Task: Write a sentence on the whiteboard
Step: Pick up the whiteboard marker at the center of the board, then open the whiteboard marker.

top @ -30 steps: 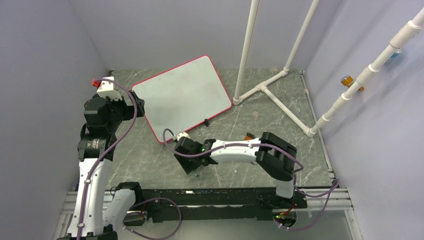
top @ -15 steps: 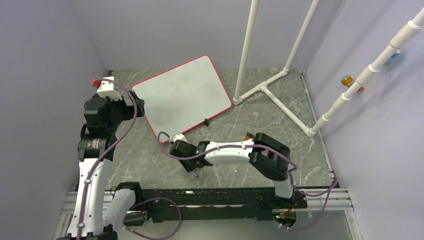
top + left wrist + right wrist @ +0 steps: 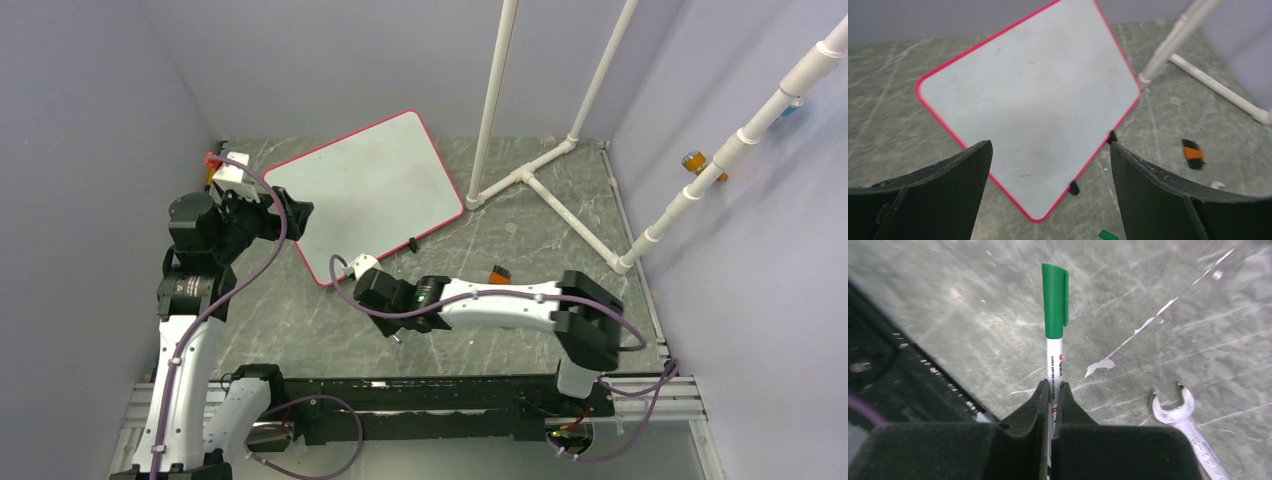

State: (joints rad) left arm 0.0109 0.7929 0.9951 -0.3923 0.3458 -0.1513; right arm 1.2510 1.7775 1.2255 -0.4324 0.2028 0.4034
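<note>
White with a thin red rim, the whiteboard (image 3: 365, 190) lies flat on the table toward the back left, turned at a slant so one rounded corner points at the arms. Its face looks plain and pale, with only a few faint smudges in the left wrist view. Small black clips (image 3: 1074, 188) sit along its near right edge. Under it the table (image 3: 300, 320) is a grey-green stone pattern with pale veins running through it. The left gripper (image 3: 295, 215) hangs above the board's near left side, its two dark fingers (image 3: 948, 190) spread wide with nothing between them, the board showing in the gap. The right gripper (image 3: 400, 332) is low over the table just in front of the board's nearest corner, clenched on a marker (image 3: 1054, 340) with a white barrel and a green cap on, which sticks out past the fingertips. A silver wrench (image 3: 1180, 415) lies on the stone just beside that gripper. A little orange and black object (image 3: 497, 271) rests on the table to the right of the board. White plastic pipes (image 3: 540, 180) form a frame at the back right, two rising from a joint on the table and another slanting up by the right wall. Pale lilac-grey walls (image 3: 90, 120) close in the left, back and right, and a black rail (image 3: 430, 395) runs along the near edge where the arms are bolted.
</note>
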